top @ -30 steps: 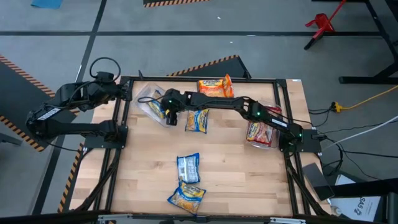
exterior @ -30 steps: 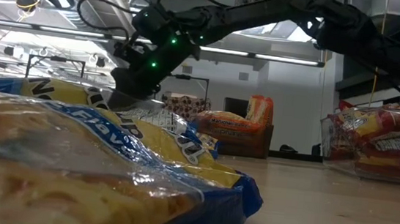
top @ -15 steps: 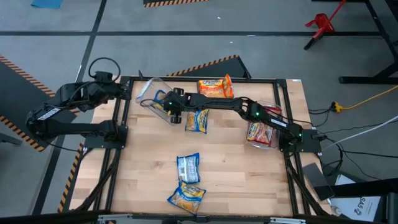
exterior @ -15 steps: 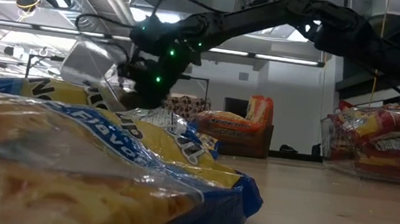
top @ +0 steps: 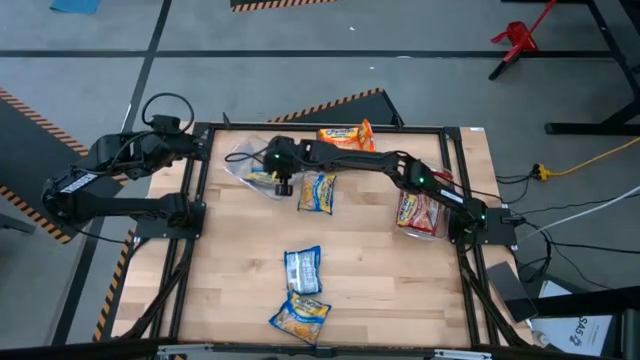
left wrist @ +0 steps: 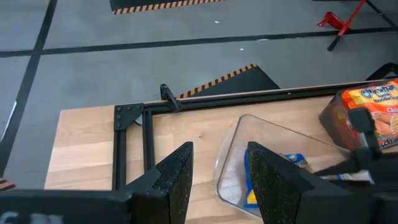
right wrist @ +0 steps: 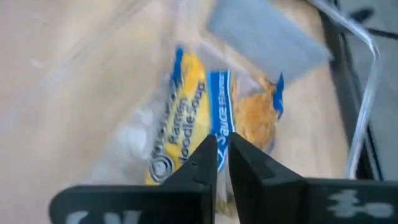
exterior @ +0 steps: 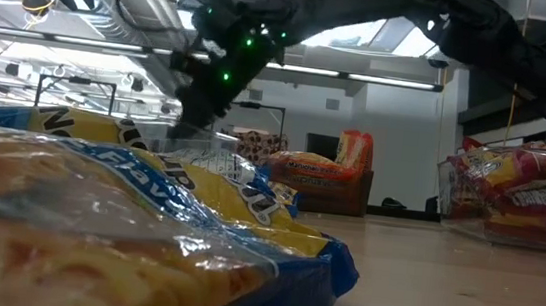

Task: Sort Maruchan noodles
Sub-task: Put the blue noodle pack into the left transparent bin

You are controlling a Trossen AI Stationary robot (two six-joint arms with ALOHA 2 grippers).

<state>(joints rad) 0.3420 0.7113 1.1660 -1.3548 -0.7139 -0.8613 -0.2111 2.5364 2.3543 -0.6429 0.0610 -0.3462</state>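
A clear bin stands at the table's far left with a blue-and-yellow Maruchan packet in it. My right gripper reaches across to the bin's right-hand rim, and its fingers are shut over the packet. Another blue-and-yellow packet lies flat on the wood beside it. My left gripper waits open off the table's far-left corner, looking at the bin. My right gripper comes at the bin's rim from above on the side toward the table's right. I cannot tell whether the clear wall is between its shut fingers or whether they touch the bin at all.
A bin of orange packets stands at the far edge and a bin of red packets at the right. Two loose packets lie near the front edge and fill the low view's foreground. Bare wood lies between.
My right gripper has risen and shifted a little toward the table's right. Half a second ago the clear bin stood tipped up with its far-left side raised. It has come back down and now sits lower, with the packet still inside.
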